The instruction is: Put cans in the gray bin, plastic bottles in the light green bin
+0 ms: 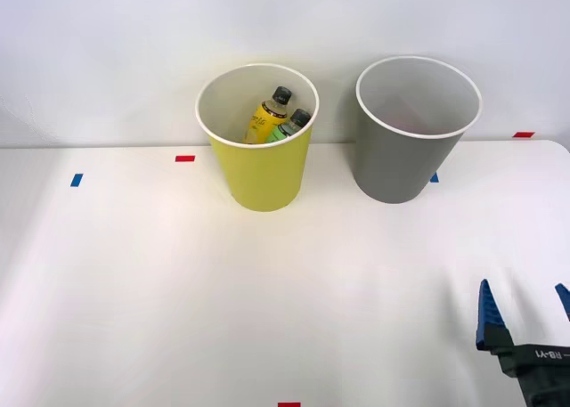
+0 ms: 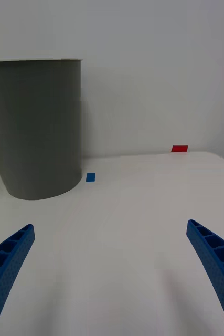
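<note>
At the lower right of the front view the right gripper [image 1: 525,316] is hovering low over the white table [image 1: 134,291], its blue ribbed fingers spread wide and holding nothing; the wrist view shows bare tabletop between them. A red tape mark [image 1: 289,404] is lying at the bottom edge, centre.

Farther up, right of centre, the gray bin [image 1: 405,166] is standing upright. A faint reddish tint is showing inside its white wall, but I cannot tell whether the can is lying in there. To its left, near the centre top, the light green bin [image 1: 263,175] is standing well apart from the gray one, and both plastic bottles are leaning inside it: the yellow-label bottle [image 1: 266,118] and, just beside it, the green-label bottle [image 1: 292,126].

Nothing is lying loose on the table, so the sorting appears finished. The next move probably calls for nothing more than drawing the arm clear.
</note>
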Motion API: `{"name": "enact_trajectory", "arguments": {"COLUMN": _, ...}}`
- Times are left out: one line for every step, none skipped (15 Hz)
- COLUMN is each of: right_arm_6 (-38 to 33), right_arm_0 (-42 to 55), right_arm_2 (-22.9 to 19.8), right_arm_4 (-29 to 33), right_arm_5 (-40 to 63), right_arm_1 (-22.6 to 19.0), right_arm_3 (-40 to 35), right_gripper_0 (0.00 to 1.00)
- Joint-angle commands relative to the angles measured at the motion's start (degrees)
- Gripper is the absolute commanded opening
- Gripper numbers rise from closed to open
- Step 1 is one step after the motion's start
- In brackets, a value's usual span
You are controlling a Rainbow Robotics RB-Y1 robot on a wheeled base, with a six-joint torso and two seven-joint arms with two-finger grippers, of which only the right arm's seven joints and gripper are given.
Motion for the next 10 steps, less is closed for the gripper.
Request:
{"name": "enact_trajectory", "arguments": {"right_arm_6": -10.5, "right_arm_0": -0.9, "right_arm_2": -0.9, "right_arm_4": 9.6, "right_arm_5": -3.9, "right_arm_1": 0.5, "right_arm_3": 2.9, "right_gripper_0": 1.0}}
{"name": "enact_trajectory", "arguments": {"right_arm_6": -13.0, "right_arm_0": -1.2, "right_arm_2": -1.0, "right_arm_4": 12.4, "right_arm_5": -6.0, "right_arm_1": 0.6, "right_arm_3": 4.1, "right_gripper_0": 1.0}}
{"name": "enact_trajectory", "arguments": {"right_arm_6": -16.6, "right_arm_0": -1.9, "right_arm_2": -1.3, "right_arm_4": 16.0, "right_arm_5": -9.6, "right_arm_1": 0.6, "right_arm_3": 6.1, "right_gripper_0": 1.0}}
{"name": "enact_trajectory", "arguments": {"right_arm_6": -18.7, "right_arm_0": -2.3, "right_arm_2": -1.8, "right_arm_4": 18.6, "right_arm_5": -11.8, "right_arm_1": 0.6, "right_arm_3": 7.3, "right_gripper_0": 1.0}}
{"name": "enact_trajectory", "arguments": {"right_arm_6": -20.1, "right_arm_0": -2.5, "right_arm_2": -2.4, "right_arm_4": 21.6, "right_arm_5": -13.5, "right_arm_1": 0.6, "right_arm_3": 7.9, "right_gripper_0": 1.0}}
{"name": "enact_trajectory", "arguments": {"right_arm_6": -19.9, "right_arm_0": -2.4, "right_arm_2": -2.5, "right_arm_4": 24.0, "right_arm_5": -14.7, "right_arm_1": 0.6, "right_arm_3": 7.8, "right_gripper_0": 1.0}}
{"name": "enact_trajectory", "arguments": {"right_arm_6": -19.5, "right_arm_0": -2.4, "right_arm_2": -2.6, "right_arm_4": 25.8, "right_arm_5": -15.4, "right_arm_1": 0.6, "right_arm_3": 7.8, "right_gripper_0": 1.0}}
{"name": "enact_trajectory", "arguments": {"right_arm_6": -19.4, "right_arm_0": -2.4, "right_arm_2": -2.6, "right_arm_4": 27.6, "right_arm_5": -16.1, "right_arm_1": 0.6, "right_arm_3": 7.8, "right_gripper_0": 1.0}}
{"name": "enact_trajectory", "arguments": {"right_arm_6": -19.3, "right_arm_0": -2.3, "right_arm_2": -2.7, "right_arm_4": 30.0, "right_arm_5": -17.2, "right_arm_1": 0.6, "right_arm_3": 7.8, "right_gripper_0": 1.0}}
{"name": "enact_trajectory", "arguments": {"right_arm_6": -19.0, "right_arm_0": -2.2, "right_arm_2": -2.7, "right_arm_4": 31.2, "right_arm_5": -17.6, "right_arm_1": 0.6, "right_arm_3": 7.9, "right_gripper_0": 1.0}}
